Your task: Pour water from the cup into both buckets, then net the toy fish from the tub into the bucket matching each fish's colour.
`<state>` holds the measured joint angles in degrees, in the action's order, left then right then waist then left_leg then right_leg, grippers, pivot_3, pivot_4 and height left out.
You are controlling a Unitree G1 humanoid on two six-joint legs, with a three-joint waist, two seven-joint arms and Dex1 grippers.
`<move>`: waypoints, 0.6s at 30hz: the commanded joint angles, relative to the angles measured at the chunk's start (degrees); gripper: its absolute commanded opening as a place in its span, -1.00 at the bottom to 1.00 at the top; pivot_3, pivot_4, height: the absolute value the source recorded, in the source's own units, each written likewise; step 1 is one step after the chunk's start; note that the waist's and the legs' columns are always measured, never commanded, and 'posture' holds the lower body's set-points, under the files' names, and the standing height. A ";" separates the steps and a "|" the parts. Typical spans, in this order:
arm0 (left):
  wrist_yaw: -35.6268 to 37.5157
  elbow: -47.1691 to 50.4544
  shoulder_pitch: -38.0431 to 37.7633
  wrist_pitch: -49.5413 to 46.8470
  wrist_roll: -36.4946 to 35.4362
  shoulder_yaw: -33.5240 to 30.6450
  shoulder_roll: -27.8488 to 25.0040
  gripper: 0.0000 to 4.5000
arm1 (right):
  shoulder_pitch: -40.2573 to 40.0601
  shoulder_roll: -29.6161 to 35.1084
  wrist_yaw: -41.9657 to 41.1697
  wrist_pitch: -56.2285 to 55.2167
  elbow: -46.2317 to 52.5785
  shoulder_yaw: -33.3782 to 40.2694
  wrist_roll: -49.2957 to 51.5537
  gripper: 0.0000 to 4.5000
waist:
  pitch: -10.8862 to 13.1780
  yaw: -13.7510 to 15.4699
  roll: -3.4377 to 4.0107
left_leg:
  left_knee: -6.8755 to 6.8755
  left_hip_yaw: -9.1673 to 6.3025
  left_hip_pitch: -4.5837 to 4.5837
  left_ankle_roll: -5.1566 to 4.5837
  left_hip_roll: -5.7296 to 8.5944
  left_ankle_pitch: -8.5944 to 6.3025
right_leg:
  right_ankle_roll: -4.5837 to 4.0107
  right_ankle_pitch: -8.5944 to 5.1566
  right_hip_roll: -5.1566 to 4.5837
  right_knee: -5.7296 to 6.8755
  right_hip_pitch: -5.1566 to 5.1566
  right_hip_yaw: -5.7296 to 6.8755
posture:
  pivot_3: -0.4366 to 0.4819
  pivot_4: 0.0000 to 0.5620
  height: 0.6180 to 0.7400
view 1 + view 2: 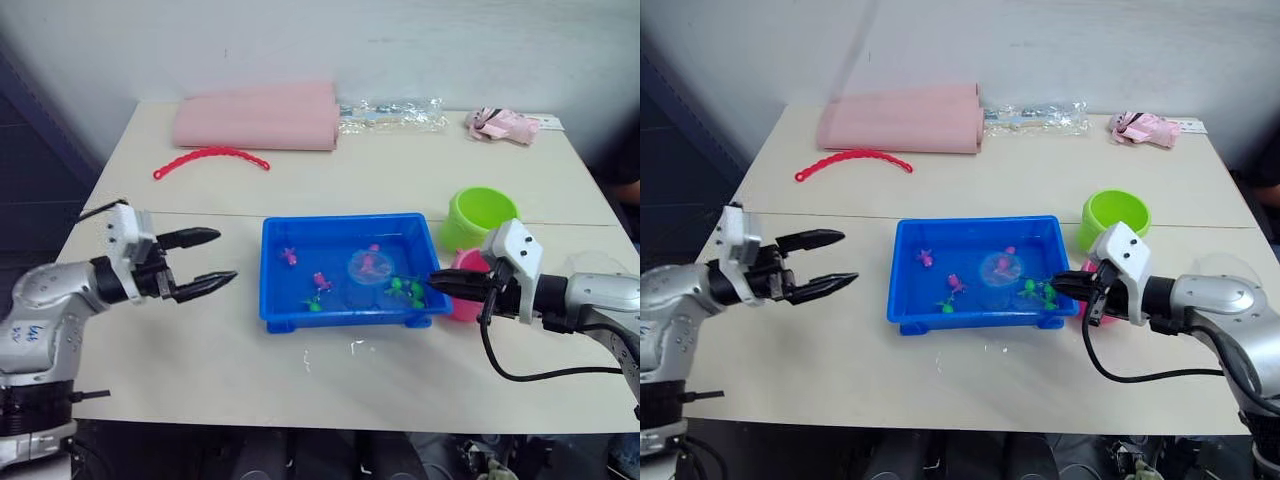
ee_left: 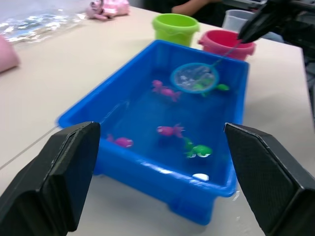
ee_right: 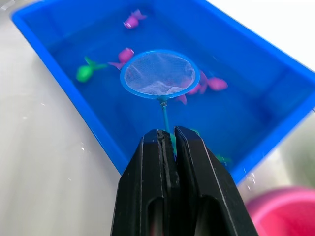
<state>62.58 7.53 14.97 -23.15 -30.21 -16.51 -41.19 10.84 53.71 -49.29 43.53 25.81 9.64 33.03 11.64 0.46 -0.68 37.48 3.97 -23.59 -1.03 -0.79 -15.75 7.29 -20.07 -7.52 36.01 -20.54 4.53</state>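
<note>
The blue tub (image 1: 345, 318) sits mid-table and holds water with pink toy fish (image 1: 322, 280) and green ones (image 1: 405, 290). My right gripper (image 1: 436, 283) is at the tub's right end, shut on the net's thin handle. The net's hoop (image 3: 158, 73) is up above the tub's water, over a pink fish (image 3: 214, 83). The pink bucket (image 1: 466, 305) stands right behind that gripper, and the green bucket (image 1: 480, 215) is farther back. The clear cup (image 2: 235, 18) is beyond the pink bucket. My left gripper (image 1: 222, 256) hangs open and empty left of the tub.
A rolled pink mat (image 1: 258, 120), a red beaded strip (image 1: 210, 157), clear plastic wrapping (image 1: 392, 115) and a pink bundle (image 1: 500, 124) lie along the table's far side. Water drops (image 1: 355, 347) spot the table in front of the tub.
</note>
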 commanded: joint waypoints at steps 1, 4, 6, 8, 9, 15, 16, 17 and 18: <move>-1.51 4.51 0.17 0.17 -1.50 1.62 1.01 0.94 | -0.49 0.91 0.33 -2.97 -2.04 1.19 -3.02 -1.00 | 0.00 0.01 0.00 | 0.02 0.00 0.02 0.00 0.00 0.00 | 0.00 0.00 0.00 -0.01 0.00 -0.01 | -0.05 -0.47 1.00; -1.93 4.88 0.47 -0.05 -1.72 2.24 1.25 0.94 | 0.64 1.25 0.54 -3.60 -3.22 1.37 -3.93 -1.00 | 0.00 -0.15 0.00 | -0.03 0.04 0.10 0.04 0.00 0.03 | -0.01 0.00 0.00 0.02 0.00 -0.05 | -0.05 -0.47 1.00; -2.27 5.09 0.58 -0.29 -1.89 2.38 1.34 0.94 | 1.77 1.70 0.36 -3.84 -4.00 1.48 -4.53 -1.00 | 0.00 -0.42 0.00 | -0.09 0.05 0.18 0.06 0.00 0.04 | -0.01 0.00 0.01 0.02 0.03 -0.07 | -0.05 -0.47 1.00; -2.61 5.36 0.50 -0.54 -2.15 2.47 1.43 0.94 | 3.00 2.69 0.07 -3.70 -4.71 1.28 -5.42 -1.00 | 0.00 -0.64 0.00 | -0.18 0.12 0.25 0.08 -0.02 0.06 | -0.02 0.00 0.03 0.02 0.02 -0.13 | -0.05 -0.47 1.00; -2.75 5.42 0.48 -0.59 -2.21 2.58 1.47 0.94 | 3.75 3.21 -0.06 -3.68 -5.05 0.84 -6.07 -1.00 | 0.00 -0.61 0.00 | -0.18 0.14 0.25 0.09 -0.02 0.06 | -0.02 0.00 0.03 0.02 0.01 -0.14 | -0.05 -0.47 1.00; -3.24 6.42 0.66 -1.04 -2.85 3.55 1.92 0.94 | 12.00 3.43 1.35 -3.16 -7.37 -7.12 -11.88 -1.00 | 0.00 -0.56 0.00 | -0.15 0.14 0.25 0.08 -0.02 0.06 | -0.02 0.00 0.01 0.01 0.02 -0.15 | -0.05 -0.47 1.00; -3.19 6.70 0.65 -1.25 -3.05 3.67 1.87 0.94 | 13.01 3.28 1.69 -2.93 -7.59 -8.56 -13.05 -1.00 | 0.00 -0.62 0.00 | -0.15 0.15 0.25 0.08 -0.02 0.06 | -0.02 0.00 0.01 0.01 0.02 -0.15 | -0.05 -0.47 1.00; -2.98 6.94 0.65 -1.37 -3.13 3.86 1.71 0.94 | 14.20 3.40 1.66 -3.26 -7.89 -10.59 -14.81 -1.00 | 0.00 -0.63 0.00 | -0.15 0.15 0.26 0.08 -0.02 0.06 | -0.02 0.00 0.01 0.01 0.02 -0.16 | -0.05 -0.47 1.00; -2.81 7.20 0.66 -1.48 -3.12 4.09 1.52 0.94 | 15.44 4.01 1.53 -3.99 -8.28 -13.13 -17.46 -1.00 | 0.00 -0.63 0.00 | -0.16 0.16 0.26 0.08 -0.02 0.06 | -0.02 0.00 0.00 0.02 0.02 -0.17 | -0.05 -0.47 1.00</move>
<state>59.43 11.48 15.30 -24.35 -31.58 -12.50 -39.10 22.35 56.43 -48.09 41.00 17.71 2.45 22.03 11.64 -0.16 -0.68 37.30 4.13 -23.33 -0.94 -0.82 -15.69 7.26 -20.08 -7.52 36.02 -20.54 4.37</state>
